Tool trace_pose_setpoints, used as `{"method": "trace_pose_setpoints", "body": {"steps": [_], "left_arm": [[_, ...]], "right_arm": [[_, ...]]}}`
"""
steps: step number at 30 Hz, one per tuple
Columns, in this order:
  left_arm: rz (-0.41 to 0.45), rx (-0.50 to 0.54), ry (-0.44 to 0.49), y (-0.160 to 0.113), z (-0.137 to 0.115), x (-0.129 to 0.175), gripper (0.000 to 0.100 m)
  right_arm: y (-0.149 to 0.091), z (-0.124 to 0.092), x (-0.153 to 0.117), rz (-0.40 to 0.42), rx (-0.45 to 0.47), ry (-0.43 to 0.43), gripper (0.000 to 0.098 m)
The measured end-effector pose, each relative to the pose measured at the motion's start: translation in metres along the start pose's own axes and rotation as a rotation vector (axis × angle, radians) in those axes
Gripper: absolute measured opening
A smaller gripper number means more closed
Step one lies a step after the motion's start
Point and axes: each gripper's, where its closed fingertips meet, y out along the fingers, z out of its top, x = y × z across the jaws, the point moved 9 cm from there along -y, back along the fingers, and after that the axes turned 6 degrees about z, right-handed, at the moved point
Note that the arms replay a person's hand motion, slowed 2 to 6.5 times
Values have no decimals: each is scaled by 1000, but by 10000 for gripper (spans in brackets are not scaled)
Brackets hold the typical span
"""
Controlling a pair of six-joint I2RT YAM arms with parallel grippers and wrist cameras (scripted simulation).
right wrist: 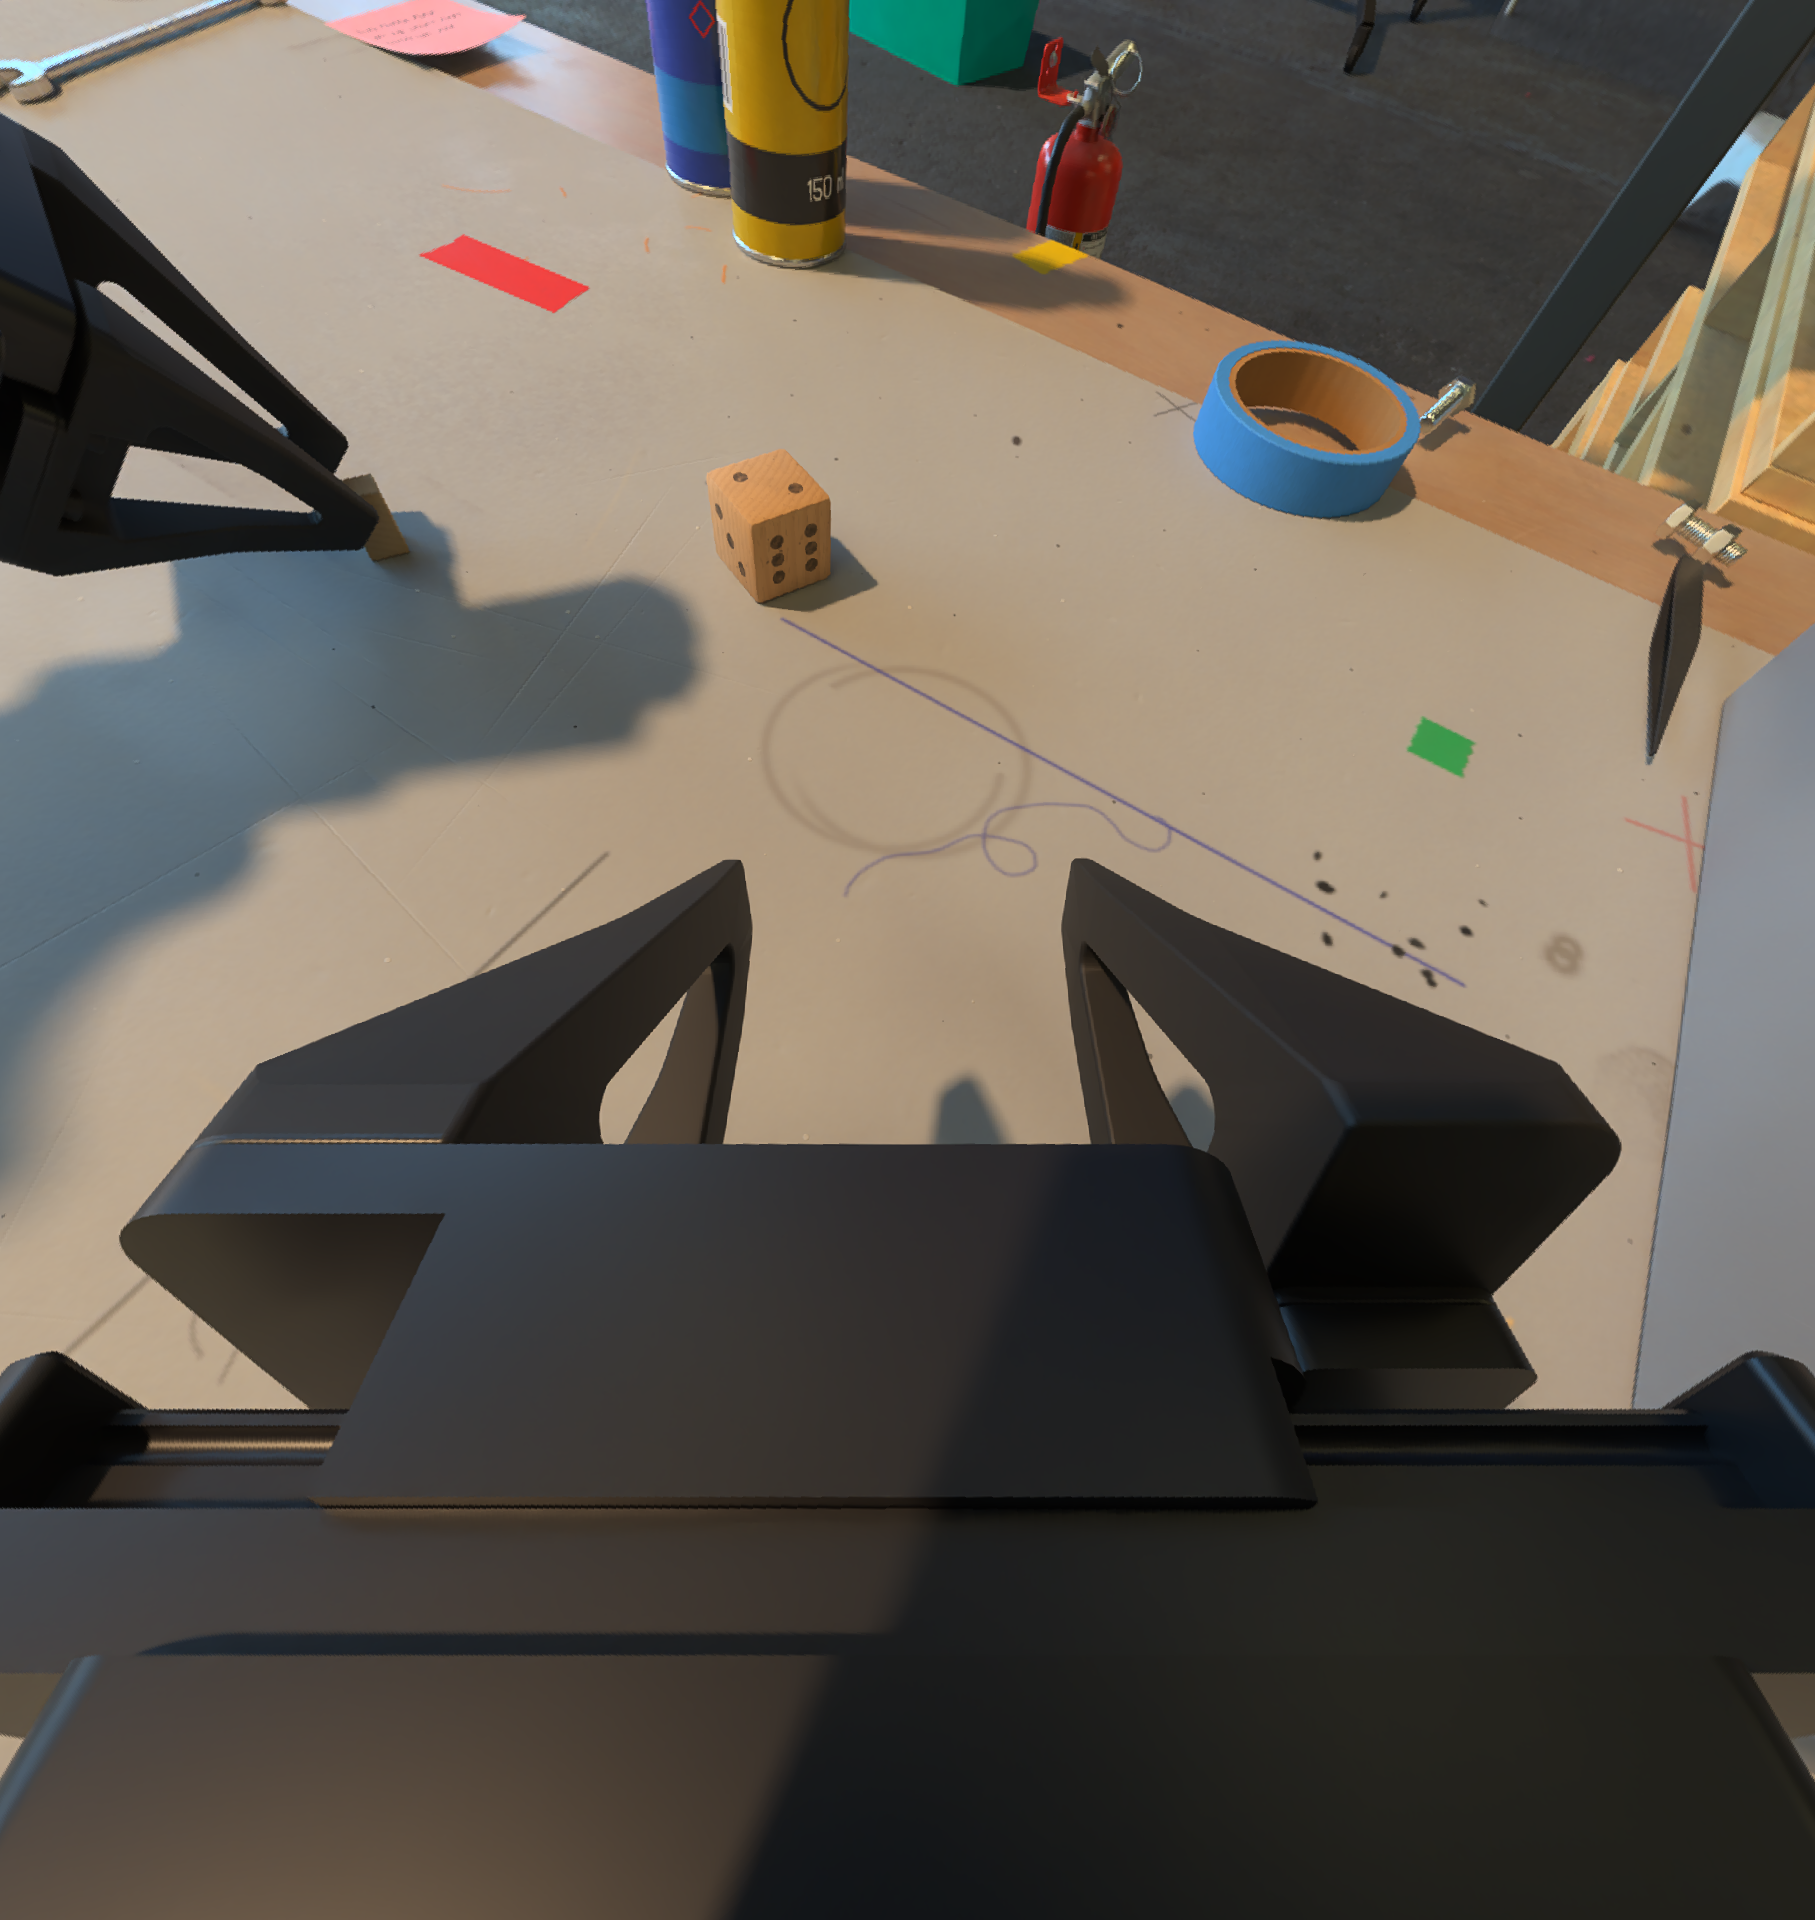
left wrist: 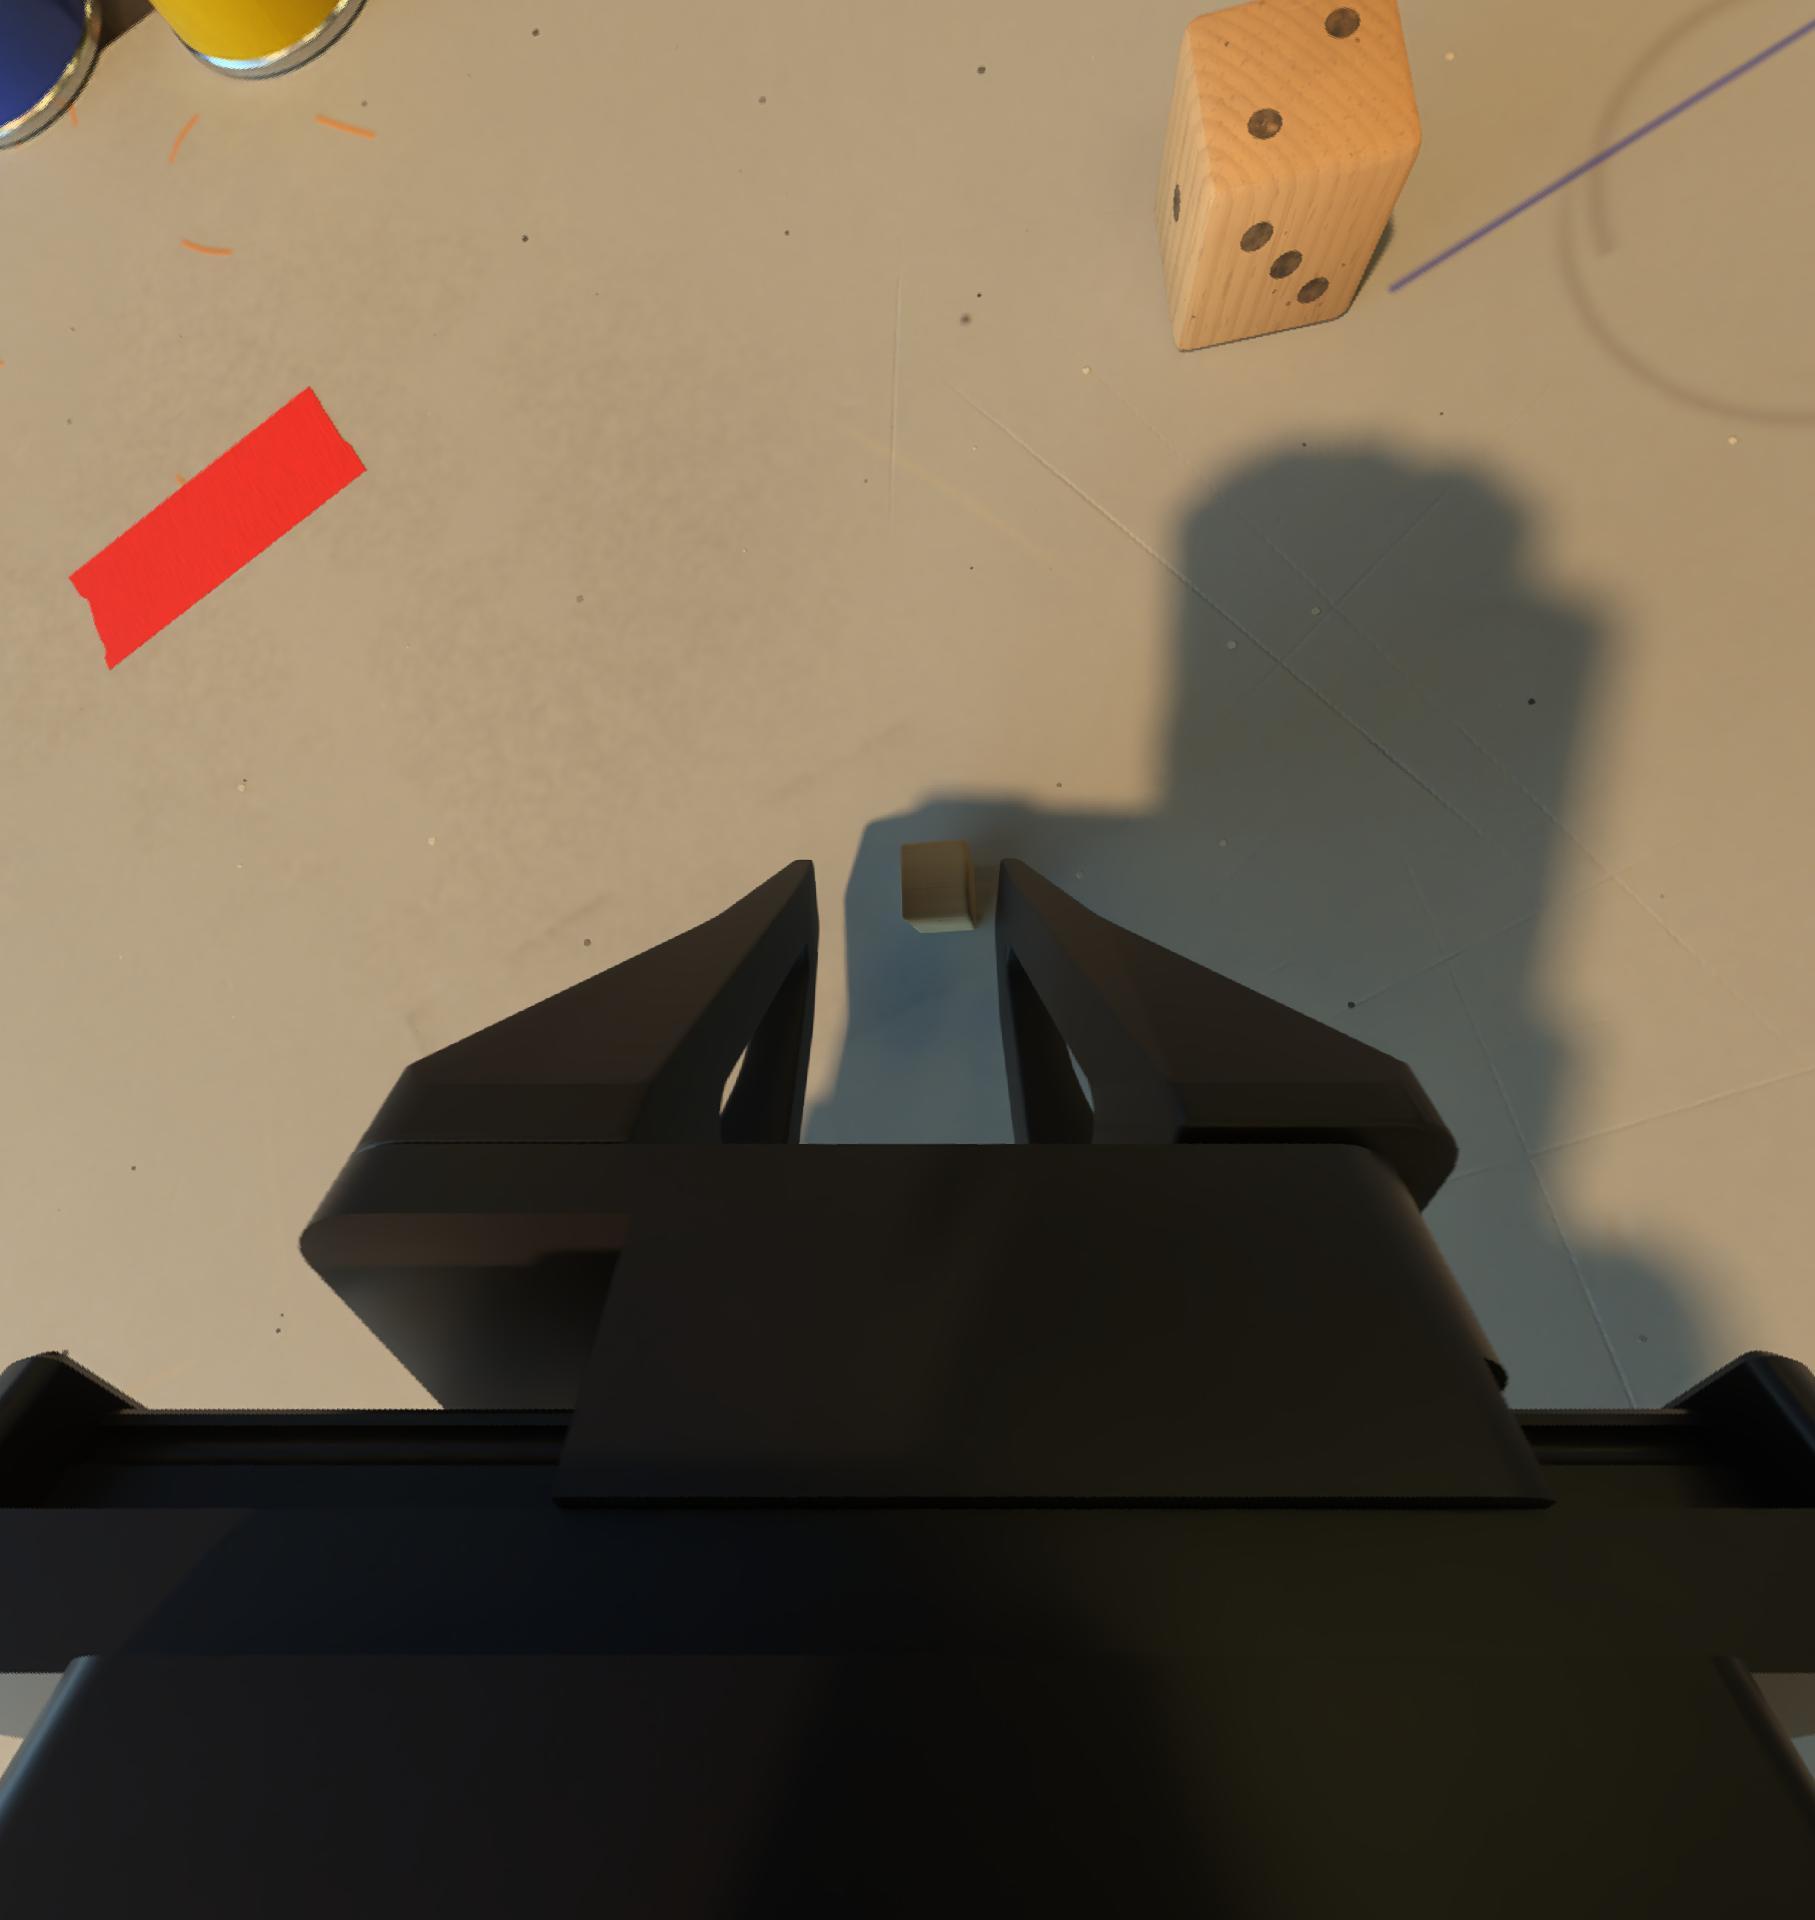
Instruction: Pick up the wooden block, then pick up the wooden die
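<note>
The small wooden block [left wrist: 937, 885] rests on the tan table between my left gripper's fingertips, nearer the right finger. My left gripper [left wrist: 908, 868] is open around it, with a gap on the block's left side. In the right wrist view the left gripper [right wrist: 357, 494] stands low at the table with the block [right wrist: 389, 532] at its tips. The wooden die [left wrist: 1287, 177] sits on the table ahead and to the right of the left gripper; it also shows in the right wrist view [right wrist: 771, 525]. My right gripper [right wrist: 908, 868] is open and empty, above the table, well short of the die.
A blue can [right wrist: 687, 94] and a yellow can [right wrist: 787, 125] stand at the far edge. A red tape patch [left wrist: 217, 525] lies left of the block. A blue tape roll [right wrist: 1303, 431], a green patch [right wrist: 1441, 746], a dark blade [right wrist: 1677, 644] and a grey box [right wrist: 1776, 935] are on the right.
</note>
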Motion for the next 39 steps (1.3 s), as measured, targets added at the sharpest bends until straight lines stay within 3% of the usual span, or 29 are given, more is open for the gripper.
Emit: {"method": "trace_pose_setpoints", "body": {"steps": [9,39], "left_arm": [[15,0,-4,1,2,2,163],[22,8,-28,6,9,5,100]], "right_arm": [[0,0,0,1,0,0,512],[0,0,1,-2,0,2,509]]}}
